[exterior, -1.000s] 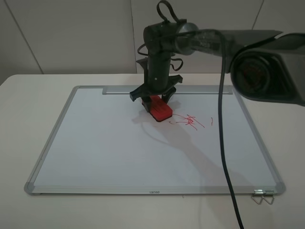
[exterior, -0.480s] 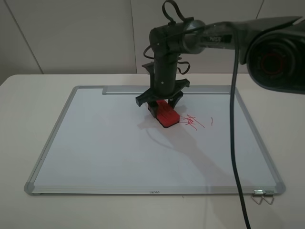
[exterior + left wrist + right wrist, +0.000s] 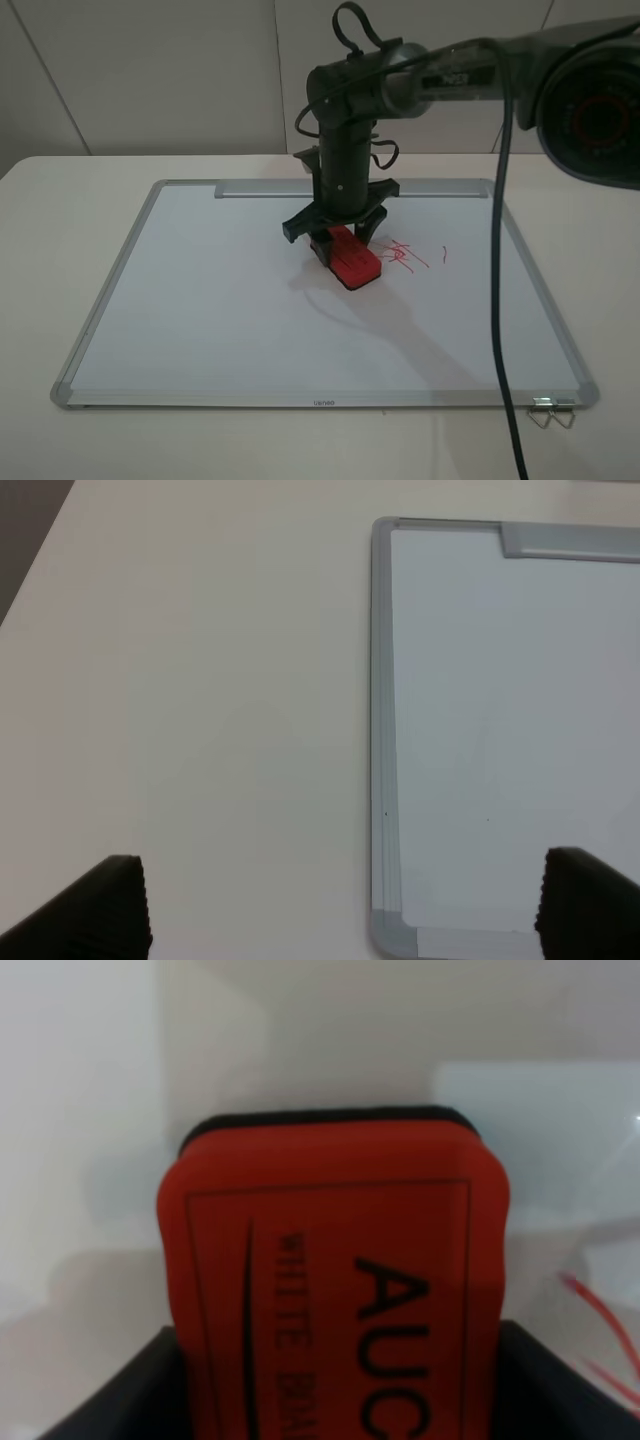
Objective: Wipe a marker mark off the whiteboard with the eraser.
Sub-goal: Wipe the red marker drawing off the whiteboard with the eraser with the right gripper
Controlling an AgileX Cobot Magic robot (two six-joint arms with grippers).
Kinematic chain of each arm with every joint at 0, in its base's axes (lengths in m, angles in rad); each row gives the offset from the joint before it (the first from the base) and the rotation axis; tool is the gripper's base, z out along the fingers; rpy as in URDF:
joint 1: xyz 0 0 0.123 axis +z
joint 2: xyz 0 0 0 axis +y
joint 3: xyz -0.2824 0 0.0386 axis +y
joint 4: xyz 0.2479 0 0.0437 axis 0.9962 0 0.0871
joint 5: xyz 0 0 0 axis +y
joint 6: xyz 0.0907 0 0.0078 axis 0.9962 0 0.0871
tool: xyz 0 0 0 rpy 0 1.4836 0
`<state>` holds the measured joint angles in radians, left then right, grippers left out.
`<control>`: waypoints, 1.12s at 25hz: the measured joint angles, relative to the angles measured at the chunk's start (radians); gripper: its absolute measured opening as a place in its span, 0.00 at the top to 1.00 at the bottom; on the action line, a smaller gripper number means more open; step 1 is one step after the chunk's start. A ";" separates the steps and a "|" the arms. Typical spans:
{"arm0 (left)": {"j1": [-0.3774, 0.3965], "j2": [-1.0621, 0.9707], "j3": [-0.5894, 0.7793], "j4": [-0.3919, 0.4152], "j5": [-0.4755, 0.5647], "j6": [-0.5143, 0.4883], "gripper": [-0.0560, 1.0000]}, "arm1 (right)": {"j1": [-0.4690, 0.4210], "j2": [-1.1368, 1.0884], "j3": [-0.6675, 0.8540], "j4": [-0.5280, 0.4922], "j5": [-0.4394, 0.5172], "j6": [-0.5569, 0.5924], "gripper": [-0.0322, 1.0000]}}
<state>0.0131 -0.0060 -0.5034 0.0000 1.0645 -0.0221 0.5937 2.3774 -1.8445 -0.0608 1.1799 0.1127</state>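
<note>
The whiteboard [image 3: 200,300] lies flat on the table, and its left frame shows in the left wrist view [image 3: 382,730]. My right gripper [image 3: 335,228] stands upright over the board's middle, shut on the red eraser [image 3: 351,263], whose felt base rests on the board. The right wrist view is filled by the eraser [image 3: 335,1280] and its black lettering. Just right of the eraser lies a small dense red squiggle [image 3: 402,255] with a short separate dash [image 3: 445,253]. This is the marker mark. My left gripper [image 3: 345,908] hovers open off the board's left side.
The silver tray bar [image 3: 260,188] runs along the board's far edge. A metal binder clip [image 3: 550,413] lies at the near right corner. A black cable [image 3: 497,330] hangs across the right side. The pale table [image 3: 60,220] surrounds the board.
My right gripper slid the eraser right and toward the near edge, up against the small squiggle. The squiggle's left strokes, seen earlier, no longer show.
</note>
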 joint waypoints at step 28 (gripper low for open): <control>0.000 0.000 0.000 0.000 0.000 0.000 0.21 | 0.173 -0.004 0.008 -0.048 -0.054 -0.052 0.47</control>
<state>0.0131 -0.0060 -0.5034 0.0000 1.0645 -0.0221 0.7664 2.3732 -1.8367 -0.1085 1.1263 0.0611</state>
